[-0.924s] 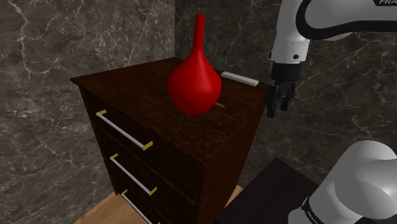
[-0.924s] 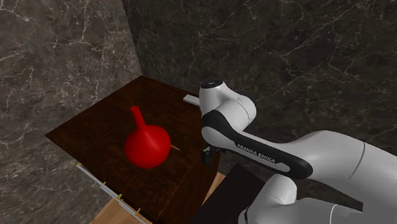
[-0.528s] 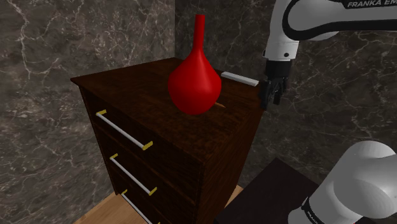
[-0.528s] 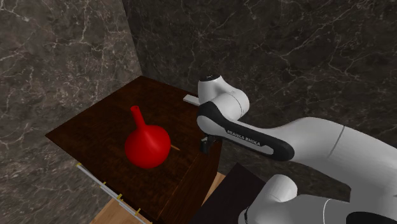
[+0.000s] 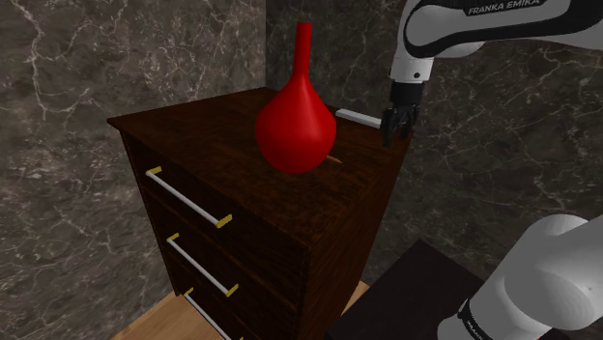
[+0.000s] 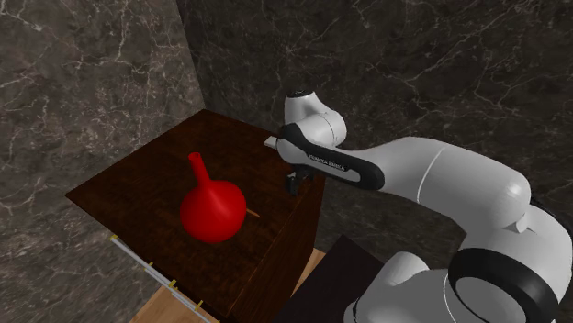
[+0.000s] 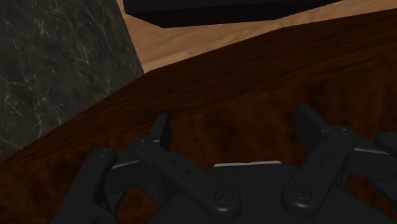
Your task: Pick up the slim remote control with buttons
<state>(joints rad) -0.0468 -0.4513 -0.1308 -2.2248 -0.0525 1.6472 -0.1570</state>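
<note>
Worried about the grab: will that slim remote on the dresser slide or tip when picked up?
The remote looks flat and thin, so probably stiff, light, unlikely to roll. It lies near the dresser edge on a smooth top, so a nudge might skid it off.

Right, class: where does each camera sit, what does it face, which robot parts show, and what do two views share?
Shoulder view: beside the stand, looking down at the dresser; arm and gripper show.
Second exterior view: high behind the arm, looking down on the dresser; most of the arm shows.
Wrist view: on the hand, facing the dresser's wood; open fingers show.
Shared: both outer views show the red vase and the remote.
</note>
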